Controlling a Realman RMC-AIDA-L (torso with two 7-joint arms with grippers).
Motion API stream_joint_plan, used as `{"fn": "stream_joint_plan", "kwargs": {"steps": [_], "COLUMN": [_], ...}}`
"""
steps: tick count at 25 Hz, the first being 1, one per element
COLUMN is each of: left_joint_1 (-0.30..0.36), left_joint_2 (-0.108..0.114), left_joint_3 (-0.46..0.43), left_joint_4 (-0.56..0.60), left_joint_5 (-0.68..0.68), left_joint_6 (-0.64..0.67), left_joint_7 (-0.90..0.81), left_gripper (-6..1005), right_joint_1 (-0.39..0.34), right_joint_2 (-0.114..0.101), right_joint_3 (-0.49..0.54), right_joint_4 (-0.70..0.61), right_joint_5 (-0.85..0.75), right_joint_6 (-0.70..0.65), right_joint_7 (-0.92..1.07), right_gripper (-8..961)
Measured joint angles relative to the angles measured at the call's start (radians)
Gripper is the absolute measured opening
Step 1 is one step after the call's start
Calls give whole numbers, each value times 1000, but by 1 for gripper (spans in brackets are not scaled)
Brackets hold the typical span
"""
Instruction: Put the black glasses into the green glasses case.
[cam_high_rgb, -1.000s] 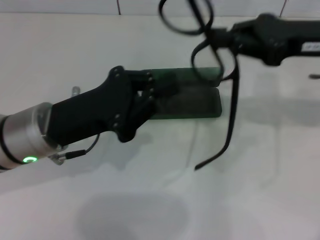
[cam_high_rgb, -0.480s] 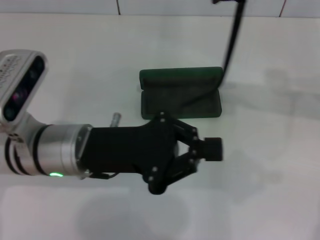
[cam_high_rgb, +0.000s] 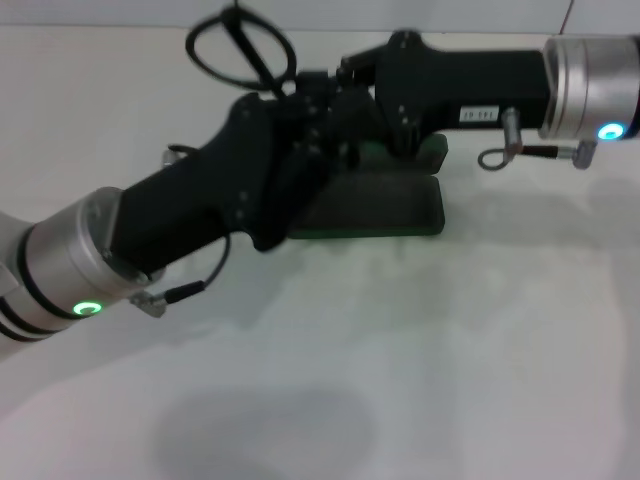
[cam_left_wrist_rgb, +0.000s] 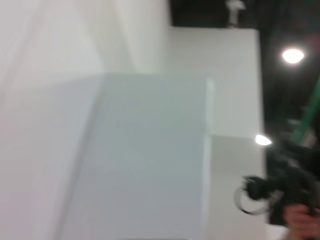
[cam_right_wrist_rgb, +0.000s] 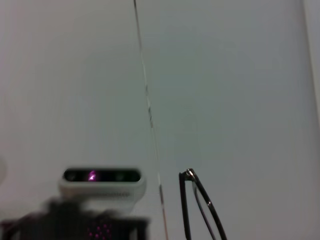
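Since both grippers crowd over the open case, the glasses need careful guiding down:

Glasses: the black glasses (cam_high_rgb: 240, 52) are up in the air beyond the two grippers, one lens loop plain in the head view – not in the case yet. The right wrist view shows part of the frame (cam_right_wrist_rgb: 197, 207).

Case: the green glasses case (cam_high_rgb: 400, 205) lies open on the white table (cam_high_rgb: 450, 350), its near half bare, the far half hidden by the arms.

Left gripper (cam_high_rgb: 315, 125): over the case's left part, beside the glasses; whether it pinches the frame or stands apart I cannot tell.

Right gripper (cam_high_rgb: 350, 85): reaching in from the right, meeting the left one at the frame; its hold is likewise hidden.

Doing it well: I judge the frame should come down level, temples folded, lenses over the case's hollow – one gripper carrying, the other clear of the lid.

Writing: a small white label on the right arm (cam_high_rgb: 480, 114), unreadable; no lettering on the case can be made out.
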Motion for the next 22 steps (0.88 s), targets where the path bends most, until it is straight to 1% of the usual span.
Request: {"fn": "stream_joint_plan", "kwargs": {"steps": [3,7,13,14,17,20,22], "left_joint_1": [4,5,6,6,6,6,-1], "left_joint_2": [3,4,9,11,13,13,12], "left_joint_3": [-7,-12,1,2,2,2,2], "left_joint_4": [-41,-58,-47,-42,-24,18,32], "left_joint_5": [-38,-45,-19,-3,26,94,136], "left_joint_6": [-18,-54,-18,5,19,26,25], "left_joint_7": [-12,-31,-28,-26,-26,-26,-27], "left_gripper": [35,36,36,36,36,36,36], "right_joint_1": [-11,-23,-38,-38,-44,-46,-50], "right_joint_2": [0,-1,-4,-4,-2,-1,-3], "right_joint_3": [-22,-24,-13,-7,25,57,69], "right_joint_4": [-3,-5,-19,-19,-19,-19,-18], "right_joint_5": [0,1,2,2,2,14,49], "right_joint_6": [4,1,30,32,39,41,29], "right_joint_7": [1,5,5,4,0,-6,-13], "right_gripper": [34,34,34,34,33,33,33]}}
